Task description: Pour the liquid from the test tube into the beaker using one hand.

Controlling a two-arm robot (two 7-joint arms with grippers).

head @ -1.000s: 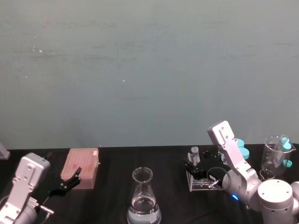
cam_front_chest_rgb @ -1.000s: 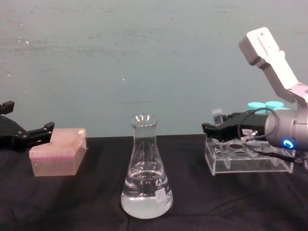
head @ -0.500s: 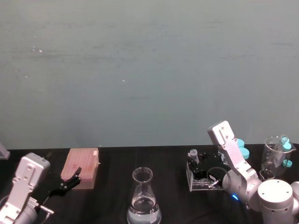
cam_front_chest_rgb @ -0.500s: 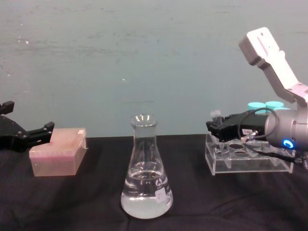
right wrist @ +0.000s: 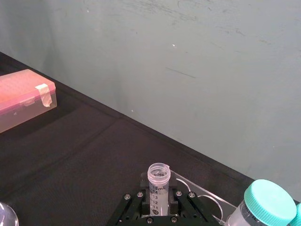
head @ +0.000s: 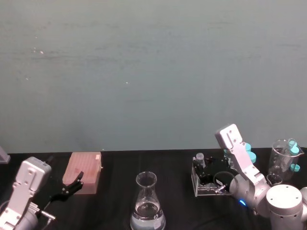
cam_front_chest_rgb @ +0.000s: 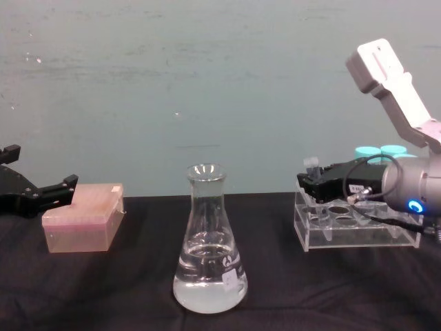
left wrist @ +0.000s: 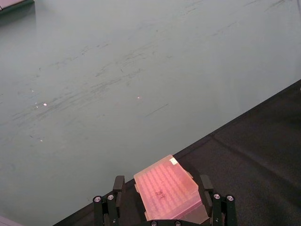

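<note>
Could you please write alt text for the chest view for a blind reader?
The right gripper holds a slim test tube at the left end of a clear rack. A part-filled conical beaker stands at centre; the open left gripper hangs by a pink box.

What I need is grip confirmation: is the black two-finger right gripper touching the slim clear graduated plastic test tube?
Touching. In the right wrist view the right gripper pinches the clear test tube from both sides, no gap.

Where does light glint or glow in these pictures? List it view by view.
Chest view: highlights on the beaker rim and glass, and a blue light glowing on the right arm. Head view: the same blue light, glints on the glassware, and bright wall specks. Left wrist view: similar specks.
</note>
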